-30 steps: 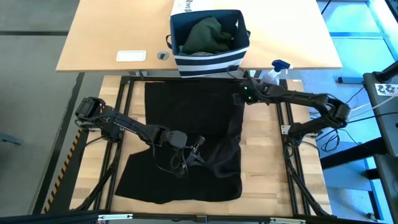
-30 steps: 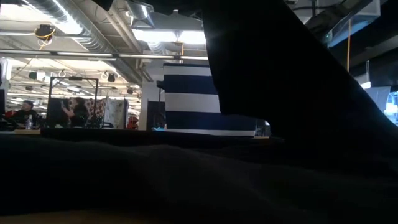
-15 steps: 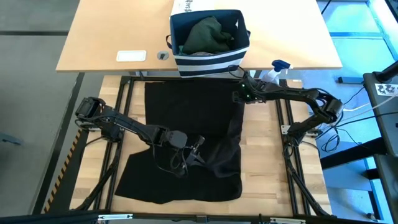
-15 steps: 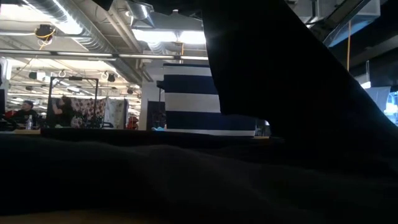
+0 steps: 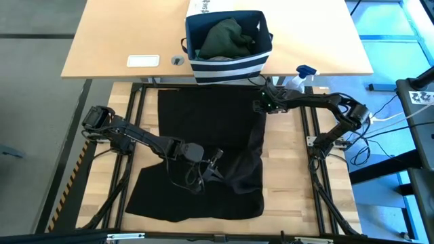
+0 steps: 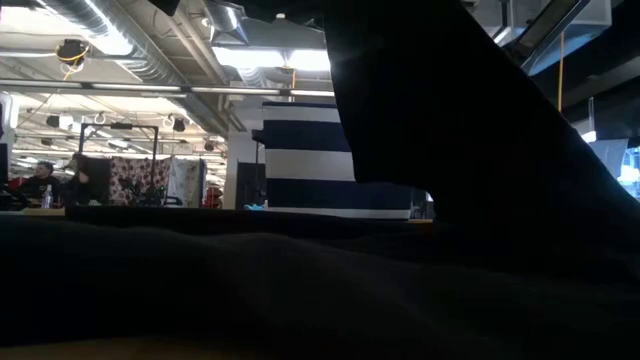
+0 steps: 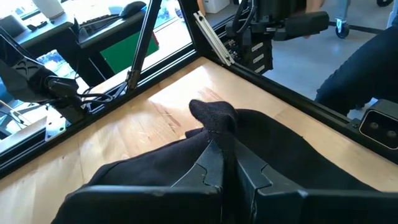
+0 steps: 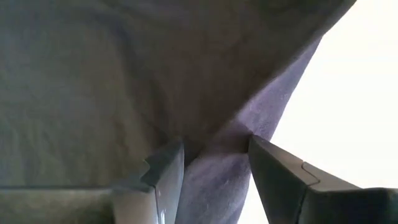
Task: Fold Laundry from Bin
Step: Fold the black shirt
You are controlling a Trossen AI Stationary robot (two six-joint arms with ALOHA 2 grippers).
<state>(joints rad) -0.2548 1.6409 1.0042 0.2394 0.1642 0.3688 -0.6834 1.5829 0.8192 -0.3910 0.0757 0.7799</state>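
Note:
A black garment (image 5: 203,129) lies spread on the wooden table, its right side rumpled. My left gripper (image 5: 218,161) is over the garment's middle right and shut on a bunch of it. My right gripper (image 5: 260,106) is open at the garment's far right corner, pointing steeply down. In the right wrist view its two fingers stand on either side of the cloth's edge (image 8: 214,168). The navy striped bin (image 5: 224,69) stands on the desk beyond the table, with a dark green garment (image 5: 227,37) inside. My left gripper pinches a bunched-up fold of the black garment (image 7: 212,117) between its two shut fingers, coming from the table's left and slanting slightly down. The bunch stands up past the fingertips, and the cloth around it drapes slack down to the table. Whether my right gripper touches the cloth I cannot tell.
A white printed box (image 5: 203,7) is behind the bin. A spray bottle (image 5: 302,74) stands near the right arm, and a white flat object (image 5: 142,61) lies on the desk. Bare wood shows right of the garment (image 5: 285,176). People stand in the room beyond (image 6: 45,180).
My right gripper has come down toward the garment's far right corner, still open. My left gripper and the cloth it holds have kept still.

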